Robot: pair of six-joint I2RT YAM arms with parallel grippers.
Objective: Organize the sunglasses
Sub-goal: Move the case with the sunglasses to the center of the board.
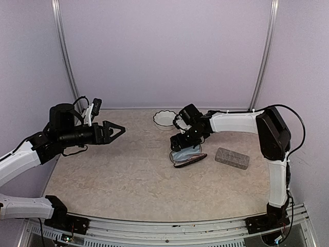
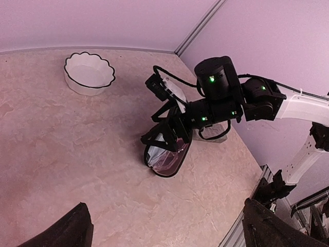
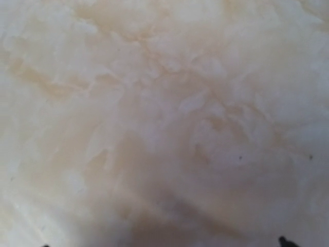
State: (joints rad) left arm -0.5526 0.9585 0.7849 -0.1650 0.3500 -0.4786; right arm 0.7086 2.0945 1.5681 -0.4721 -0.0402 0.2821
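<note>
The right gripper (image 2: 165,135) hangs with its jaws spread wide, tips pointing down over an open black case (image 2: 177,165) on the table (image 1: 128,177). Its own wrist camera sees only blurred marbled tabletop, with two dark fingertips (image 3: 282,241) at the bottom edge and nothing between the jaws. Whether the tips touch the case cannot be told. Inside the case lie the pale pinkish glasses (image 2: 165,161) on a light lining.

The right arm reaches in from the right side, bent at the elbow. A grey speckled case (image 1: 232,158) sits shut just to the right of the black case. A white scalloped bowl (image 1: 164,119) stands behind it near the back wall.

The left gripper (image 1: 119,132) is held above the left half of the table, jaws wide and holding nothing, aimed toward the right arm and well apart from it.
</note>
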